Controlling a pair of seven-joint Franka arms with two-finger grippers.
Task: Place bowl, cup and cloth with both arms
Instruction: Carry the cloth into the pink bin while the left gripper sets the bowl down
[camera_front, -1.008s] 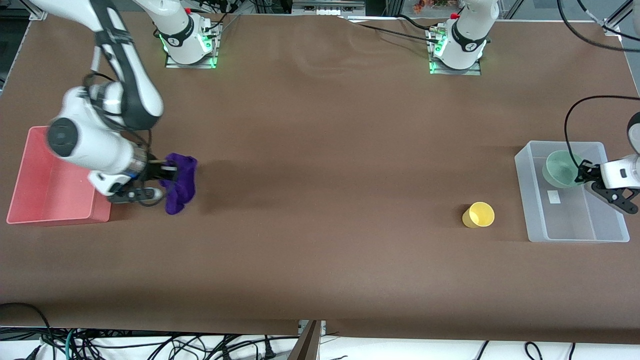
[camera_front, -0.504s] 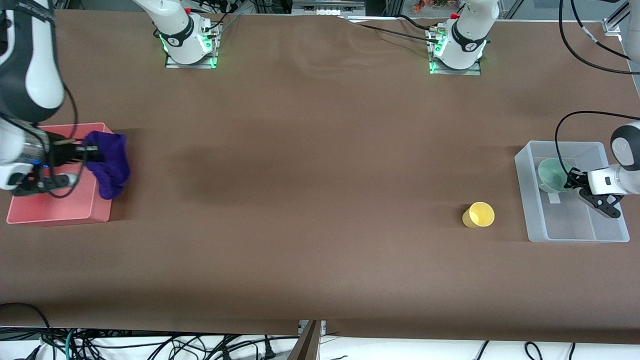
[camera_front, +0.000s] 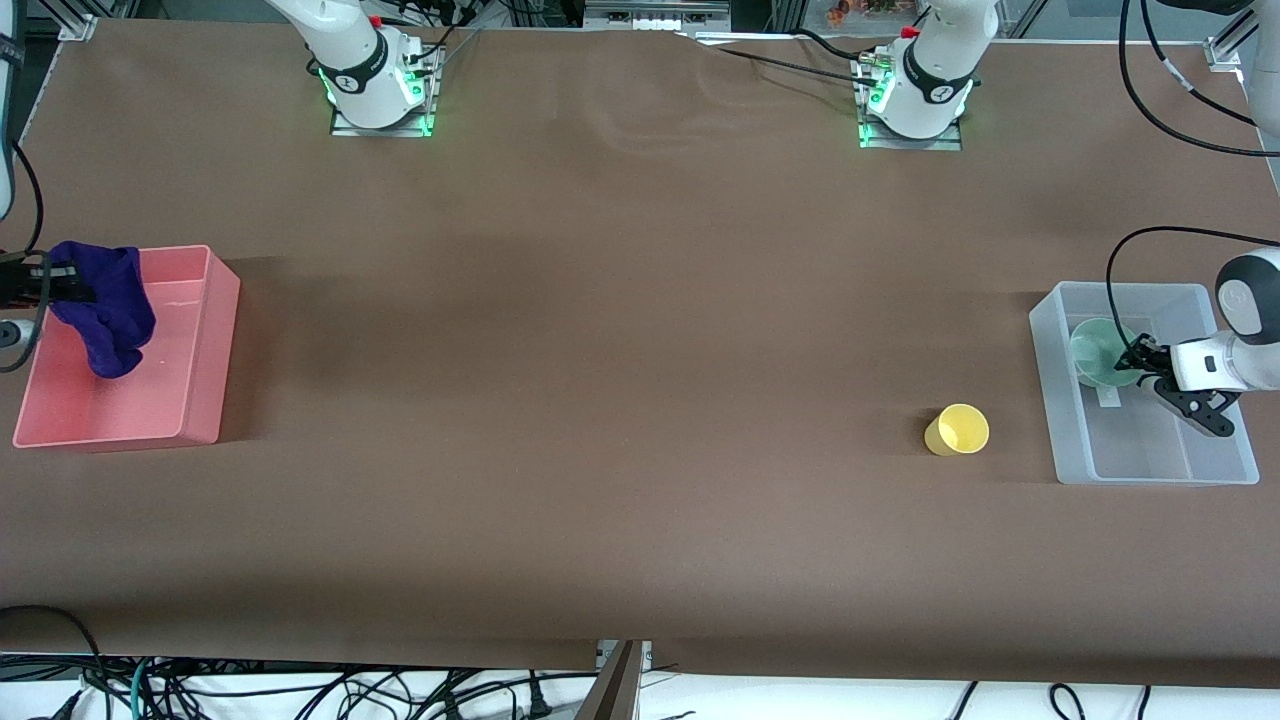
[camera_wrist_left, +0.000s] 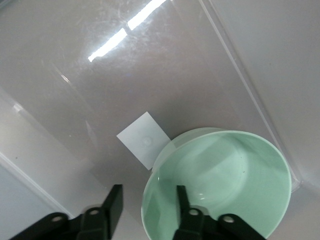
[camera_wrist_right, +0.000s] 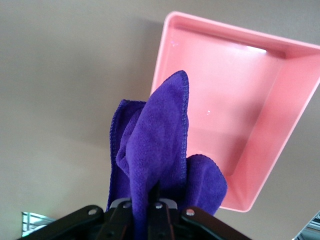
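The mint-green bowl (camera_front: 1098, 352) is in the clear bin (camera_front: 1150, 462) at the left arm's end of the table. My left gripper (camera_front: 1135, 360) is down in the bin. In the left wrist view the gripper (camera_wrist_left: 149, 190) is open, with one finger inside the bowl (camera_wrist_left: 225, 175) and one outside, the rim between them. My right gripper (camera_front: 45, 285) is shut on the purple cloth (camera_front: 105, 305), which hangs over the pink bin (camera_front: 200, 340). The right wrist view shows the cloth (camera_wrist_right: 155, 145) pinched in the gripper (camera_wrist_right: 150, 202). The yellow cup (camera_front: 958, 430) lies on the table beside the clear bin.
The pink bin (camera_wrist_right: 250, 100) sits at the right arm's end of the table, with nothing lying on its floor. A white label (camera_wrist_left: 145, 139) is on the clear bin's floor (camera_wrist_left: 100, 75). Brown table lies between the two bins.
My right gripper has carried the cloth from the table beside the pink bin to over the bin. My left gripper has lowered the bowl deeper into the clear bin.
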